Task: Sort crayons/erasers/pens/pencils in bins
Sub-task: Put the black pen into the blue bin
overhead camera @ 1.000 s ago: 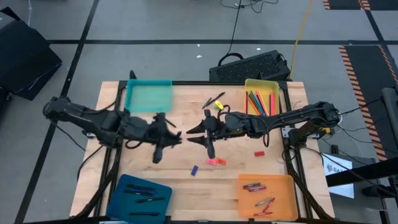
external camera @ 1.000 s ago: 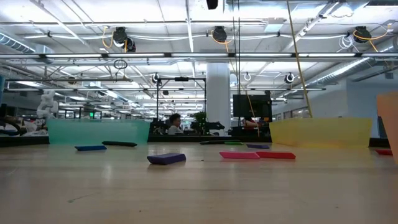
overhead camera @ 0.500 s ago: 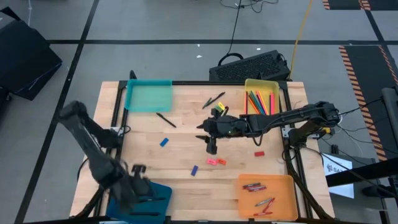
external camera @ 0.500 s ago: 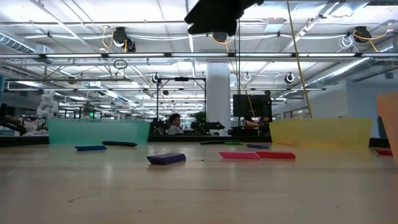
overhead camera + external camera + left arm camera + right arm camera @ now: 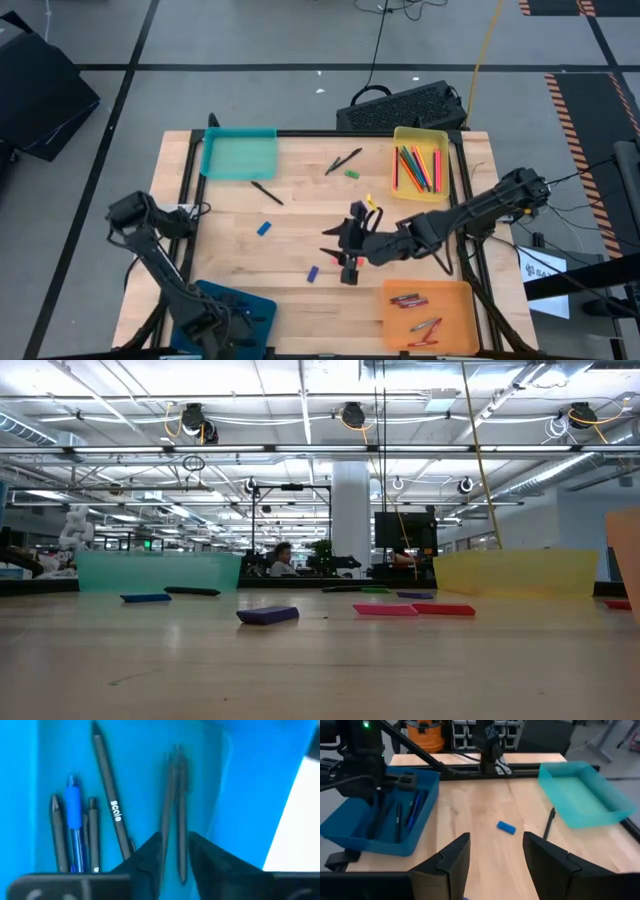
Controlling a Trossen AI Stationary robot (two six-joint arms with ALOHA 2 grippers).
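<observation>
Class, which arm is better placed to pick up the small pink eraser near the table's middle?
The right. Its open gripper hovers directly over the pink eraser, hiding it from above. The left gripper is over the dark blue plastic bin, closed on a black pen.

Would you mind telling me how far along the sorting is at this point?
Done: pencils in the yellow bin, crayons in the orange bin, several pens in the blue bin. In hand: the left gripper is down in the blue bin over the pens; the open right gripper hovers mid-table near erasers. Left: the teal bin is empty, erasers and loose pens lie on the table.
</observation>
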